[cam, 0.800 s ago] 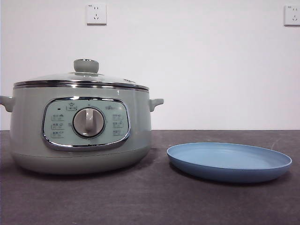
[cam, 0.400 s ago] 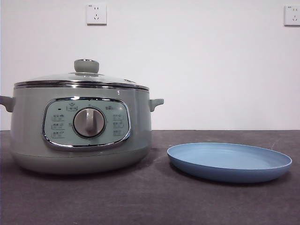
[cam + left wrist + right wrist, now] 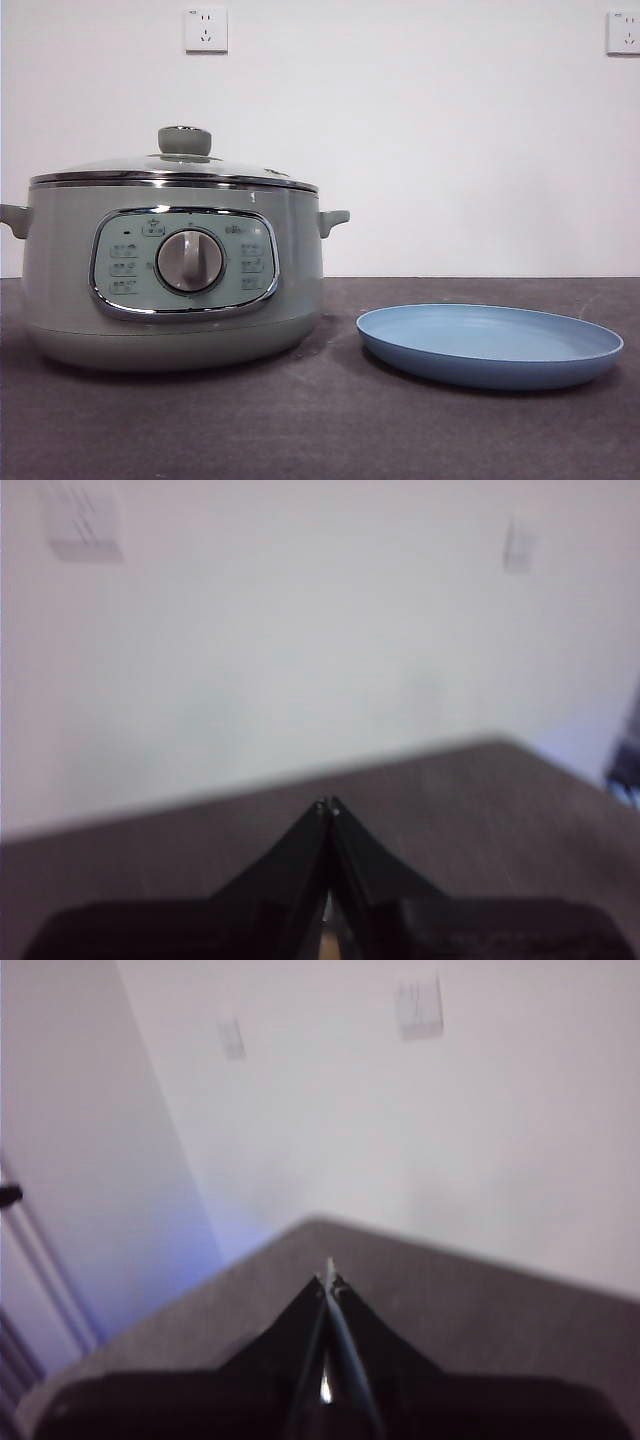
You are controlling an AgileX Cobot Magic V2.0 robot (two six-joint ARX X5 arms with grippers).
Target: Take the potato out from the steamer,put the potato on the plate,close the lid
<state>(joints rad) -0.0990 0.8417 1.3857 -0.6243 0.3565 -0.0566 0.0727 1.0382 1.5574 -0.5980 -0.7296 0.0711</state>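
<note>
The sage-green steamer (image 3: 170, 275) stands at the left of the table in the front view. Its glass lid (image 3: 172, 168) sits closed on the steel rim, green knob (image 3: 184, 140) on top. The potato is hidden. The light blue plate (image 3: 490, 345) lies empty to the right of the steamer. Neither arm shows in the front view. My left gripper (image 3: 327, 806) is shut and empty, facing bare table and wall. My right gripper (image 3: 328, 1281) is shut and empty, facing a table corner and the wall.
The dark grey table (image 3: 320, 430) runs across the front. A white wall stands behind with two sockets (image 3: 205, 29) high up. A gap of bare table lies between steamer and plate.
</note>
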